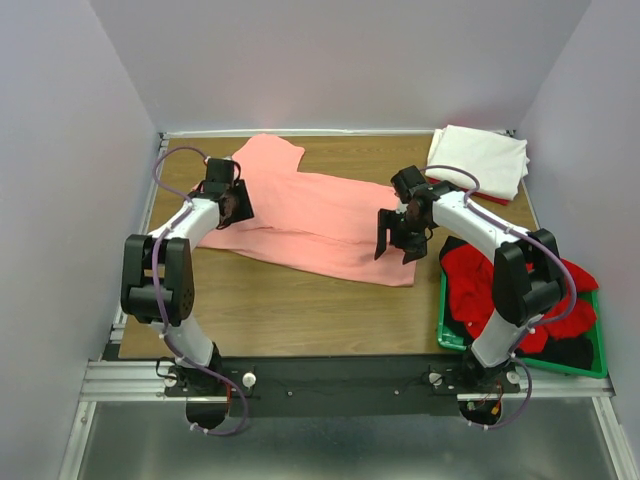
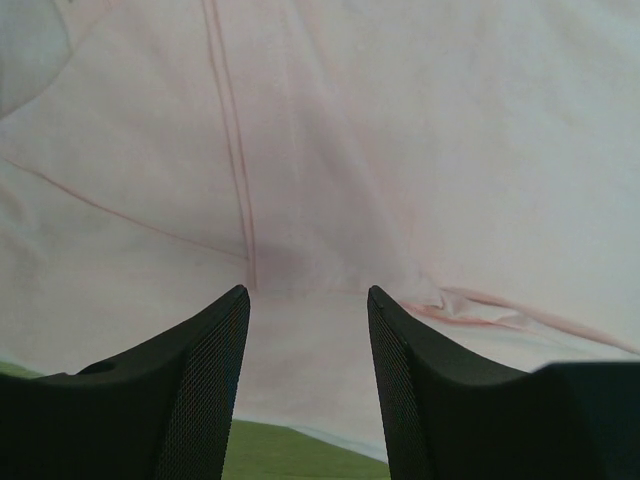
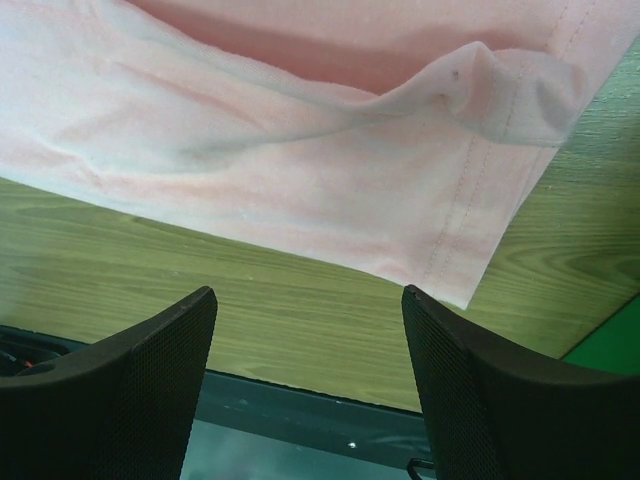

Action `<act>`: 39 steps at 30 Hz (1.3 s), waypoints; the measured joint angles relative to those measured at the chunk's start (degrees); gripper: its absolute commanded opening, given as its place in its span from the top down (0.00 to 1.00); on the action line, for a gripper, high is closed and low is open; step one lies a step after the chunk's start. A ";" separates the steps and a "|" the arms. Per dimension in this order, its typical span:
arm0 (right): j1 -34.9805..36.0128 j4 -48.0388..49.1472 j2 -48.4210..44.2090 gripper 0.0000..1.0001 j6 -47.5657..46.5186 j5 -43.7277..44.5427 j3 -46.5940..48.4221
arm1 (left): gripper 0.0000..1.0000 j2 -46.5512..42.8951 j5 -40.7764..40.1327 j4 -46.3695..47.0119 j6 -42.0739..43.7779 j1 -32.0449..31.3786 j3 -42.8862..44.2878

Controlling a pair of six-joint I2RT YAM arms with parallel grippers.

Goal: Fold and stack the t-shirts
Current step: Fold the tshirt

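One salmon-pink t-shirt (image 1: 320,225) lies between left claw (image 1: 238,205), seemingly touching, and right claw (image 1: 396,252).

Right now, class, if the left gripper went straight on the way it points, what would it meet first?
The salmon-pink cloth t-shirt: it fills the wrist view ahead of the left gripper, fingers parted. How near is unclear.

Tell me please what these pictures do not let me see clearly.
- Top view: the right arm covers part of the green crate; the shirts inside cannot be counted.
- Top view: the left tool hides the cloth under it; contact with the salmon-pink t-shirt is unclear.
- Left wrist view: that shirt fills the washed-out frame, edges cut off.
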 measured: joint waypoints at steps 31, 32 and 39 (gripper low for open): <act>0.02 0.02 0.00 0.18 0.98 0.52 0.00 | 0.70 7.39 -1.97 -0.37 -1.03 0.52 0.00; 0.02 0.02 0.00 0.18 0.98 0.52 0.00 | 0.71 7.39 -1.90 -0.37 -1.11 0.52 0.00; 0.02 0.02 0.00 0.18 0.98 0.50 0.00 | 1.00 7.39 -1.57 -0.46 -1.44 0.52 0.42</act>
